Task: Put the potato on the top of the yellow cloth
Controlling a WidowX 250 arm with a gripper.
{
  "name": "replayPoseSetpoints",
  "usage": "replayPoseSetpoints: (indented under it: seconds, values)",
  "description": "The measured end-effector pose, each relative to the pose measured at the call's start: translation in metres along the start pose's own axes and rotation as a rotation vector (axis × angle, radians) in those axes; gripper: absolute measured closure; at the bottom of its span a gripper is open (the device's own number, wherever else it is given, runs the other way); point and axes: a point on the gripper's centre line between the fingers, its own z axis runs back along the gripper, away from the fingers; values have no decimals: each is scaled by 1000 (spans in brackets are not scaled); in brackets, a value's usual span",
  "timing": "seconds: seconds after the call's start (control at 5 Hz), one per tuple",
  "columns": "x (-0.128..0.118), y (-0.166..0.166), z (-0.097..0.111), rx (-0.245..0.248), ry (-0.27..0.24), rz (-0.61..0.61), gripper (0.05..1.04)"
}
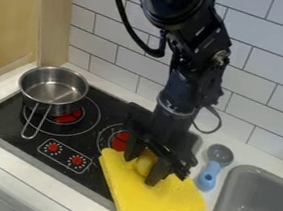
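Cloth (156,201) begins at left, its corner over the stove (7,116). Next, the potato (145,163) sits between the 2 jaws of the gripper (140,171), which look closed on it, 1 to its left, 1 to its right. Its long axis seems to run along the jaws rather than across them, though they hide part of it. Under it is the cloth's upper part; whether the 2 touch, I cannot tell. What remains is probably short: straight down if there is a gap, then an even opening, with little sideways push, lest it roll.
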Motion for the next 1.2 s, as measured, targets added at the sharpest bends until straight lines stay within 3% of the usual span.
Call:
replayPoseSetpoints:
  seconds: [0.2, 0.4, 0.6, 1.0, 1.2]
  values:
    - [-2, -1, 0, -5, 13, 3, 132]
    - [-8, 0, -1, -6, 28, -15, 68]
    - [-9, 2, 12, 0, -10, -8, 80]
    - [-23, 13, 71, -2, -217, -18, 84]
    - [-30, 20, 87, 27, -300, -10, 84]
